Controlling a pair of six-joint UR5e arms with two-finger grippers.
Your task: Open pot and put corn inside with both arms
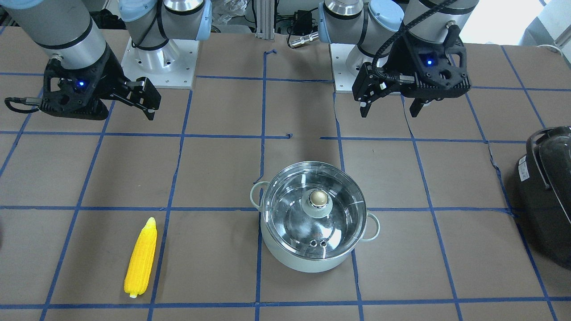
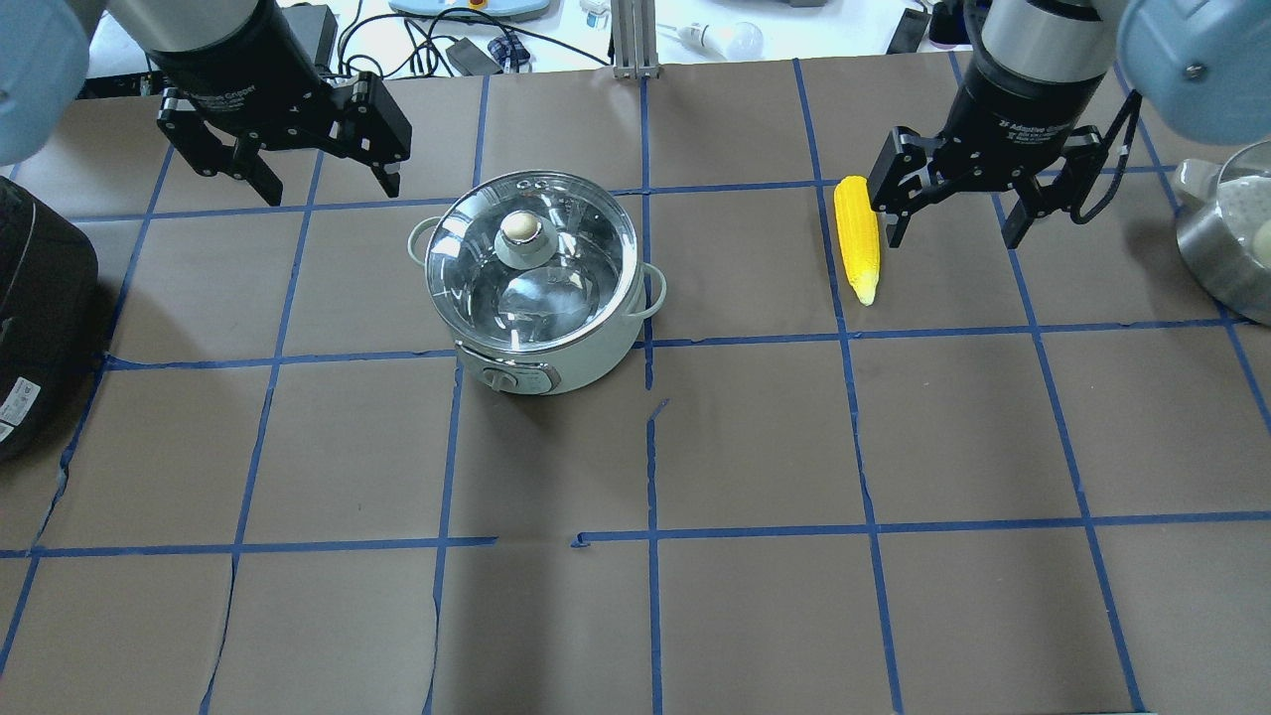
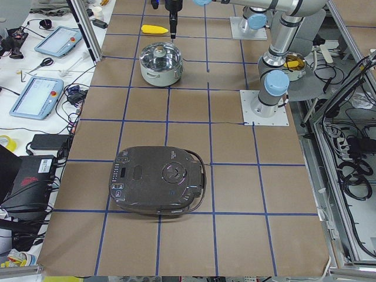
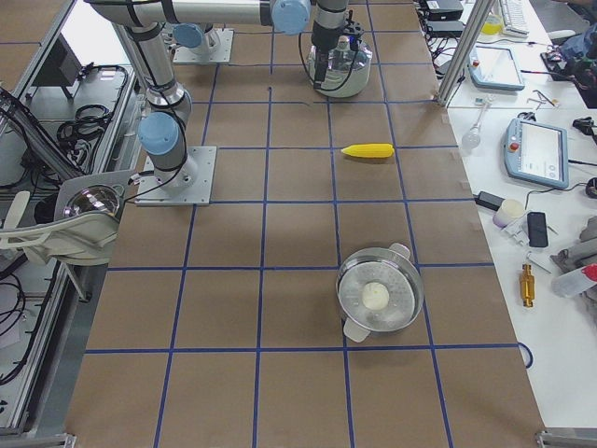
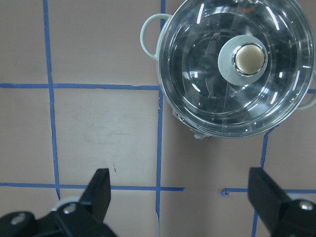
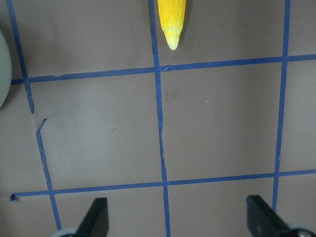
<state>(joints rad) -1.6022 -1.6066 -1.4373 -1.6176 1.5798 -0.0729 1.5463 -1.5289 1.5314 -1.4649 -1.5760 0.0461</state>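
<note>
The pale mint-green pot stands near the table's middle with its clear glass lid on and the gold-topped knob upright. My left gripper hangs open and empty above the table, beside the pot; in the left wrist view the gripper has the pot ahead of it. The yellow corn lies flat on the table. My right gripper is open and empty, just beside the corn and above the table. The right wrist view shows the corn's tapered tip.
A black appliance with a handle sits at the table edge on my left side. A steel pot without a lid stands at the right edge. Brown paper with blue tape lines covers the table.
</note>
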